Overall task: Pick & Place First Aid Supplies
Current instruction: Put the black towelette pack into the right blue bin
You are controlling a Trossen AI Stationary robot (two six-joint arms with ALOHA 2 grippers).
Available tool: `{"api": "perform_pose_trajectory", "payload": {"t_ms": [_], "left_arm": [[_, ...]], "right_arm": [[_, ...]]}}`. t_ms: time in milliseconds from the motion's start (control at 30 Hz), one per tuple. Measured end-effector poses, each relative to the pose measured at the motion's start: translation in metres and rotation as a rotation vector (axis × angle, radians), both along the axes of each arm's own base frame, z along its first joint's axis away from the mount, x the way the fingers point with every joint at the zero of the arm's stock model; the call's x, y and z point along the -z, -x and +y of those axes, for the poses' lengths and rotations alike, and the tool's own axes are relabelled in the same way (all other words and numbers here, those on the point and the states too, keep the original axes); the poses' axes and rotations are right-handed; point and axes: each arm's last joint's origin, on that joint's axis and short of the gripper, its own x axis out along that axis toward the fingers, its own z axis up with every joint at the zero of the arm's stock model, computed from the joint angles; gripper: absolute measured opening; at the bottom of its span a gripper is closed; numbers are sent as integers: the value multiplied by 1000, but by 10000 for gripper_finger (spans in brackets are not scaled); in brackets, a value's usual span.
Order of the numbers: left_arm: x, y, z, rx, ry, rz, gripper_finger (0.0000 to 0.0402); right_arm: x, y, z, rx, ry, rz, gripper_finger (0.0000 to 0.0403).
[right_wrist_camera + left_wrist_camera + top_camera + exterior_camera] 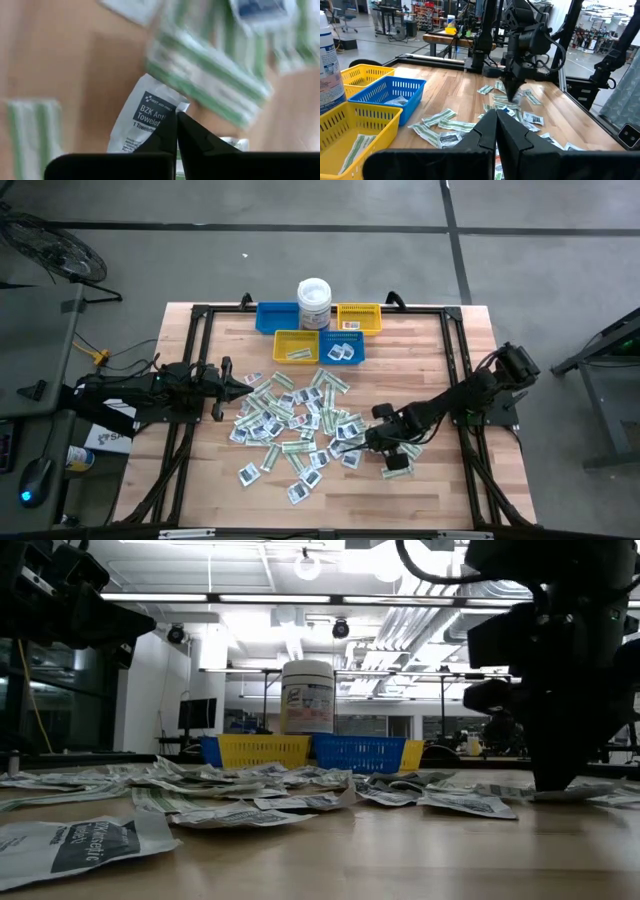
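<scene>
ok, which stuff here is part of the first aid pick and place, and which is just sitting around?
Job:
- paper packets scattered on the table
- white towelette packet, pinched in the right hand

Lying about:
- white lidded tub
- blue bins and yellow bins

White packet [145,117] print: "BZK Ant… Towelet…", "1 Towelette".

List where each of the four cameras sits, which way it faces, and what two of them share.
High: overhead, straight down; both arms, table.
Low: at tabletop height, facing the bins; right arm at right.
Left wrist: above the left gripper, jaws shut, facing the right arm.
Right wrist: above the right gripper, pinching a BZK towelette packet.
Shared: high and low both show the white tub.
</scene>
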Motion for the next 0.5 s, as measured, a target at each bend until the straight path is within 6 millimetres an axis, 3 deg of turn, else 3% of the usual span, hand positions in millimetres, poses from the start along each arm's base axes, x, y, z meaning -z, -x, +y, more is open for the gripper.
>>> {"api": "perform_pose_trajectory", "payload": {"t_ms": [300,500], "left_arm": [[0,0,0,0,0,0,7],[0,0,0,1,0,0,7]], "right_arm": [[-54,16,-12,120,-37,-169,0],[-75,15,-46,269,26,-285,0]]}}
